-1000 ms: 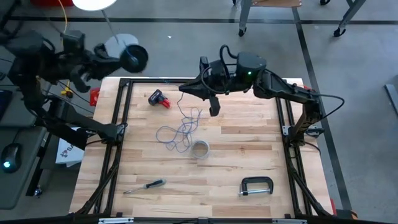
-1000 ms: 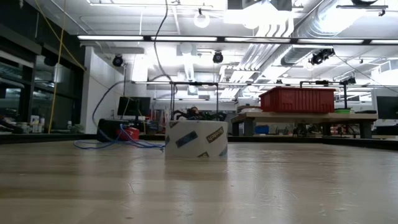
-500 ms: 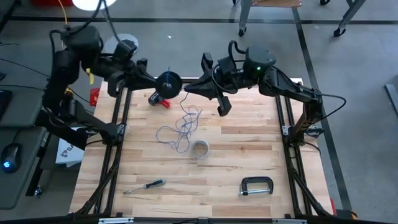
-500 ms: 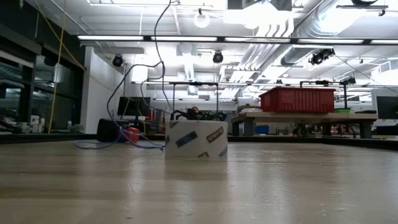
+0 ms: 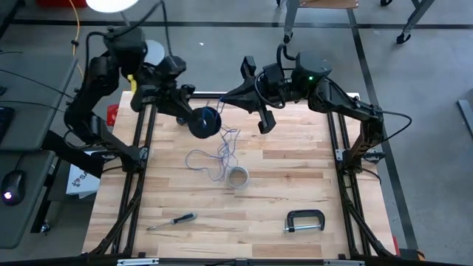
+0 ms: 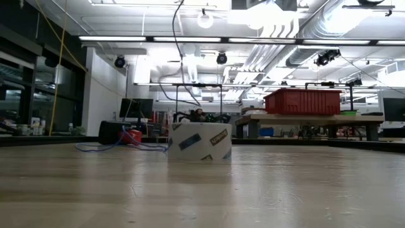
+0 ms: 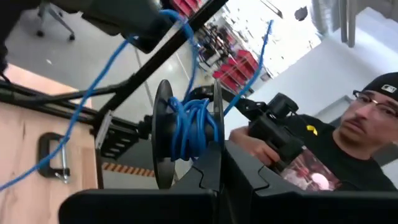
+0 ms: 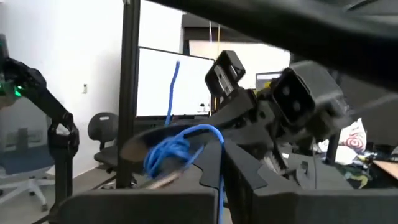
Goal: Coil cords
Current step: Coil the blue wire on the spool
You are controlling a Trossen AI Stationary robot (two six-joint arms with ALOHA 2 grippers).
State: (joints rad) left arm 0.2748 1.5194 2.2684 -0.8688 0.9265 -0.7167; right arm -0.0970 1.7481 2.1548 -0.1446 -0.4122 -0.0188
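Blue cord (image 5: pixel 214 157) very light and limp, slippery, tangling easily; partly wound on black spool (image 5: pixel 205 122) pinched by left gripper (image 5: pixel 194 112), rest loose on table (image 5: pixel 295 177); right gripper (image 5: pixel 222 102) pressed together on cord partway along; better hold near spool

A white tape roll (image 5: pixel 237 177) sits mid-counter (image 5: pixel 295 185), with a black-handled screwdriver (image 5: pixel 171 221) and a black metal C-clamp (image 5: pixel 304 221) near the front edge.

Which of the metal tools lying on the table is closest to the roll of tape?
The screwdriver and the clamp both lie near the front edge; the screwdriver looks slightly nearer the tape roll.
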